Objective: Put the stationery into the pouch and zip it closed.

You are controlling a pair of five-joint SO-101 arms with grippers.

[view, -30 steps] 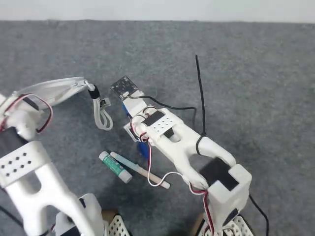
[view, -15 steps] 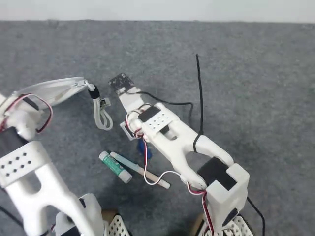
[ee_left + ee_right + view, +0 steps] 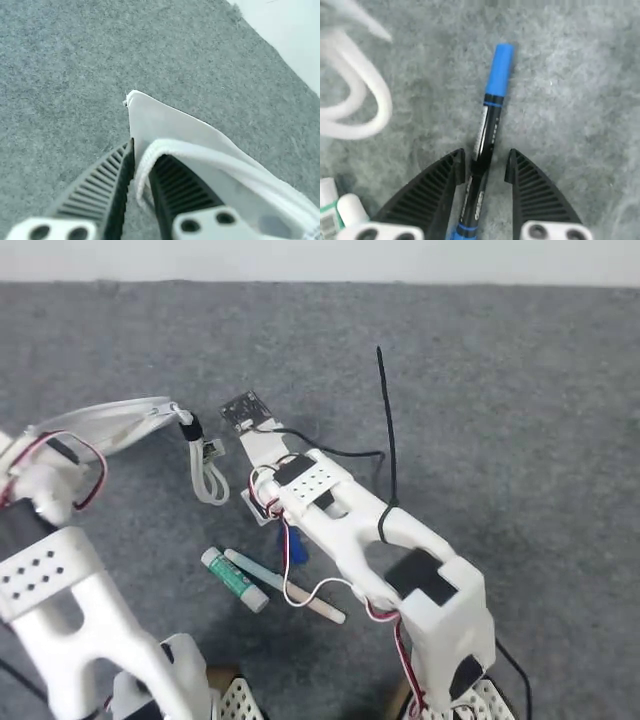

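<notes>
My left gripper [image 3: 140, 162] is shut on the rim of the white pouch [image 3: 200, 145], which it holds off the carpet at the left of the high view [image 3: 120, 420]. The pouch's loop strap [image 3: 207, 483] hangs down. My right gripper [image 3: 485, 160] is low over the carpet and open, its fingers [image 3: 442, 182] on either side of a black pen with a blue cap [image 3: 491, 120]. The pen is nearer one finger but stands clear of both. In the high view, a bit of blue from the pen [image 3: 296, 546] shows under the right arm. A green-and-white glue stick [image 3: 235, 580] and a pale pencil [image 3: 290, 588] lie side by side near the arms' bases.
Grey carpet [image 3: 500, 420] covers the whole table. A black cable tie [image 3: 385, 430] sticks up from the right arm, and thin wires run along it. The strap [image 3: 362, 107] and glue stick [image 3: 330, 210] lie close to the right gripper.
The right arm has swung a little to the left and its gripper has shifted along the blue pen. The left arm and the pouch have stayed still.
</notes>
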